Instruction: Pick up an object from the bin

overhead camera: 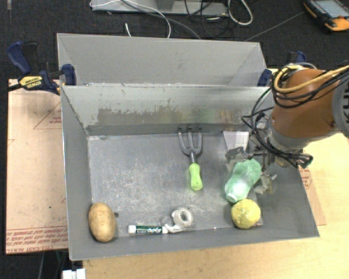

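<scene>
Front row: a brown potato (102, 222) at lower left, with a small tube (146, 229) and a white tape ring (182, 217) at bottom centre, all well apart from the arm.
Lemon (245, 213): lower right, just beside the bottle's lower end (possibly touching).
Task's thing: a pale green translucent bottle (242, 180), lying tilted on the right side of the bin (163, 109) floor.
Gripper (251, 168): low over the bottle's upper part; I cannot tell how wide it is open or whether it has any hold.
Behind: a green-handled hand fork (192, 156) at centre and a white card (236, 139) by the back wall at upper right.
Risk: the bottle looks smooth and round, so an off-centre squeeze could roll it out towards the lemon; a light bottle may also buckle.
</scene>
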Controlling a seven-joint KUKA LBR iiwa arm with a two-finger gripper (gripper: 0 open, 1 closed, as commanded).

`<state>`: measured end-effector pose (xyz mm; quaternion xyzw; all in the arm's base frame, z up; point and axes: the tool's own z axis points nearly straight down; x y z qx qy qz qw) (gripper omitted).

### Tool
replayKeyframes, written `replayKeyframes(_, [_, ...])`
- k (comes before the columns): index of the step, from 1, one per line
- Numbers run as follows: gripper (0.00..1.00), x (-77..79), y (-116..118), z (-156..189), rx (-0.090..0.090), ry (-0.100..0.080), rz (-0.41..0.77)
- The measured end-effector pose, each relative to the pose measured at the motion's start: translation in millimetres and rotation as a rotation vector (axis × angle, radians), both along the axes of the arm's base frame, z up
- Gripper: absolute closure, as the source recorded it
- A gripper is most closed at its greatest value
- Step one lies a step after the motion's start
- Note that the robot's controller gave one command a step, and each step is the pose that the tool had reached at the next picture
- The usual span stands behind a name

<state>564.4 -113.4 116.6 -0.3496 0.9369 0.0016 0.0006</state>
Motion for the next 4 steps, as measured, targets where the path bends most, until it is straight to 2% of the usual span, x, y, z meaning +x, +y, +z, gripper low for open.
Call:
replayKeyframes(1, [0.0,19.9,-12.3,-46.7,-0.002,-0.008,0.06])
replayKeyframes(2, [1.0,13.4,8.2,-46.9,0.0,-0.009,0.222])
replayKeyframes(4, [1.0,13.6,8.8,-43.3,0.001,-0.01,0.221])
